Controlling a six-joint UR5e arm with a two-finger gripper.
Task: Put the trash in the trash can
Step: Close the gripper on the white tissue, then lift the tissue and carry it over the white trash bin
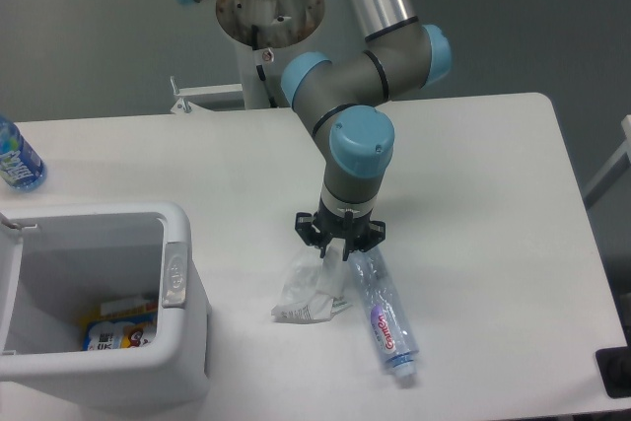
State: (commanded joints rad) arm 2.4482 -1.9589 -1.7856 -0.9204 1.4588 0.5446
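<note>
The crumpled white wrapper (311, 291) lies on the table in front of the arm. Right of it, touching, lies the crushed clear bottle (384, 315) with its purple-and-white label and its pale blue cap pointing to the front edge. My gripper (336, 251) points straight down over the wrapper's top right corner, its fingers drawn together on that corner. The white trash can (185, 327) stands at the front left with its top open, a grey latch on its right rim and colourful packaging lying inside.
An upright blue-labelled bottle (17, 159) stands at the table's far left edge, behind the bin. The arm's base column (268, 22) rises behind the table. A black object (616, 372) sits at the front right corner.
</note>
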